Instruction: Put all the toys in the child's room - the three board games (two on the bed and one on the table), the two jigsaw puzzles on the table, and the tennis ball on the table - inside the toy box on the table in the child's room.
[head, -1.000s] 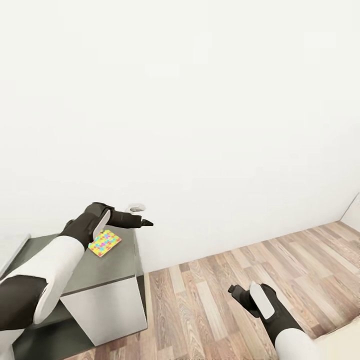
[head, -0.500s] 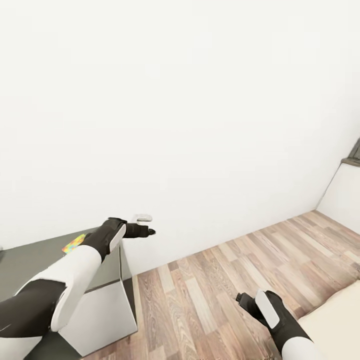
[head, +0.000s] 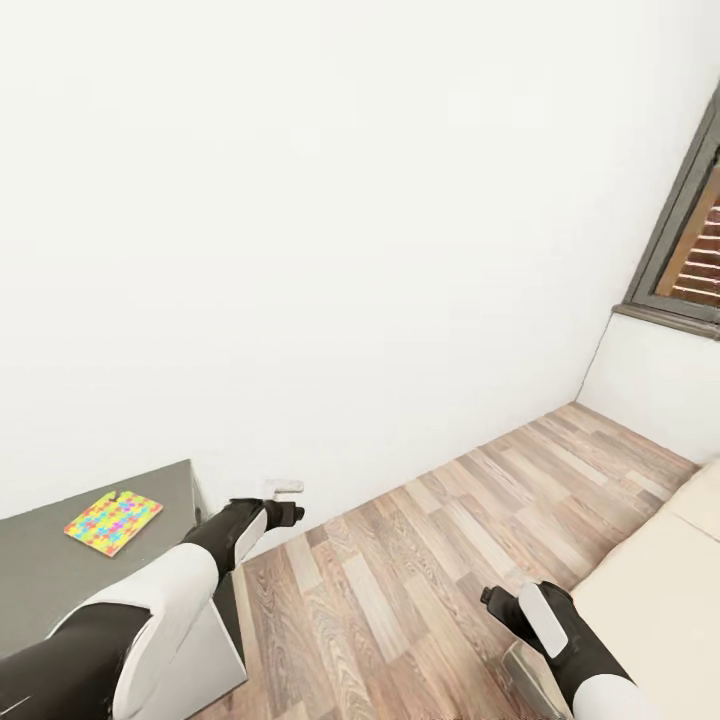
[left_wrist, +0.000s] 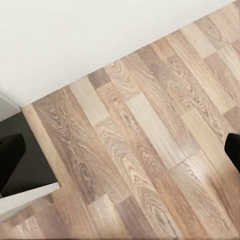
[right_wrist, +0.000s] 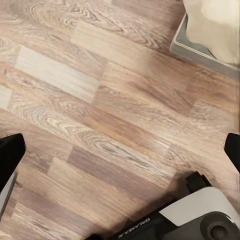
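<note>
Head view: my left pincer (head: 288, 513) and right pincer (head: 497, 601) hang released and empty; multicoloured jigsaw puzzle board (head: 113, 521) lies ahead-left on the dark grey tabletop (head: 40, 575), unboxed.

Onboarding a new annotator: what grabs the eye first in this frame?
The brightly coloured jigsaw puzzle lying flat on the dark grey-topped cabinet at the head view's lower left stands out against the bare white wall. Next, the grey-framed window at upper right and the beige bed at lower right, over a wood-plank floor. Both arms reach forward, the left tool and right tool holding nothing.
</note>
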